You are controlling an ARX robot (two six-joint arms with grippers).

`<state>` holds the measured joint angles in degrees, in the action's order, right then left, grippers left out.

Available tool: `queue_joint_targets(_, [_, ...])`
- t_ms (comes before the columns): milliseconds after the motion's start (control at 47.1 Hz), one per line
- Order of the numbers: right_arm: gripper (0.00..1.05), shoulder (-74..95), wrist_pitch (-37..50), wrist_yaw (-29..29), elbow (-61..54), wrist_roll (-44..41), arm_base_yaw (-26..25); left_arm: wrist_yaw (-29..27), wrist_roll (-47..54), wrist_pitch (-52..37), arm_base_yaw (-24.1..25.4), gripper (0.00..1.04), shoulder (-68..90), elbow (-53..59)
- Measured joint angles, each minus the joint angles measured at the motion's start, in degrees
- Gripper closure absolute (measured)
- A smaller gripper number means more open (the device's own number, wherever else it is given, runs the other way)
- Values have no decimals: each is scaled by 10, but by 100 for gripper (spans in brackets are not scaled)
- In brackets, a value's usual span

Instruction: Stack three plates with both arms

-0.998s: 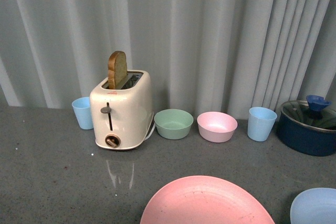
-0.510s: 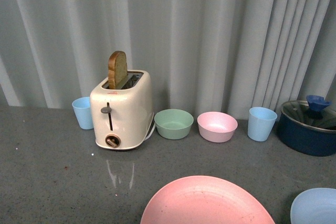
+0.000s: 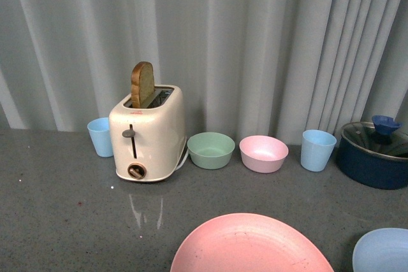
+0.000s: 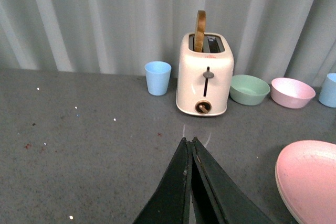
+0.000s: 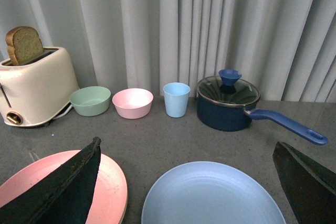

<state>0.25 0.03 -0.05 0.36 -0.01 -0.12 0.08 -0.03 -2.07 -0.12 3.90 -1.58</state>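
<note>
The pink plate [image 3: 248,246] lies at the front edge of the grey counter, cut off by the frame. The light blue plate [image 3: 382,253] lies to its right, also cut off. No cream plate shows on its own. My left gripper [image 4: 188,140] is shut and empty, hovering over bare counter to the left of the pink plate [image 4: 310,179] and pointing at the toaster. My right gripper [image 5: 186,144] is open wide, with the light blue plate [image 5: 212,195] between its fingers and the pink plate [image 5: 110,187] partly behind one finger. Neither arm shows in the front view.
A cream toaster [image 3: 146,132] holding a bread slice stands at the back. Beside it are two light blue cups [image 3: 101,136] [image 3: 317,150], a green bowl [image 3: 210,150] and a pink bowl [image 3: 263,153]. A dark blue lidded pot [image 3: 375,154] stands at the back right, its handle [image 5: 286,121] pointing right. Curtains hang behind.
</note>
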Motion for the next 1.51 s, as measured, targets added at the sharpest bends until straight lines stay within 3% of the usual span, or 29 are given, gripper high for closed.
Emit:
queue_joint_targets(276, [7,0,0,0,0,0,0,-1,0,20,0,98,-37,0])
queue_joint_targets(849, [7,0,0,0,0,0,0,-1,0,20,0,5,-37,0])
queue_joint_targets(892, [7,16,17,51,0,-13,17,-1,0,20,0,7,-37,0])
queue_joint_targets(956, [7,77,78,188,7,-43,28,-1,0,20,0,7,-37,0])
queue_joint_targets(977, [7,107,103,240,12,-55,19,-3,0,20,0,7,-37,0])
queue_joint_targets(1019, [7,174,157,277,26,-66,-17,-1,0,20,0,7,-37,0])
queue_joint_targets(1062, [7,242,205,262,45,-67,-66,-1,0,20,0,7,-37,0])
queue_joint_targets(1125, [7,383,271,173,99,-56,-167,0,0,20,0,7,-37,0])
queue_joint_targets(1210, [7,573,249,39,204,-31,-273,-1,0,20,0,7,-37,0])
queue_joint_targets(1274, [7,669,214,-15,260,-27,-308,-1,0,20,0,7,-37,0])
queue_joint_targets(1508, [7,885,86,-101,415,-86,-357,-1,0,20,0,7,-37,0])
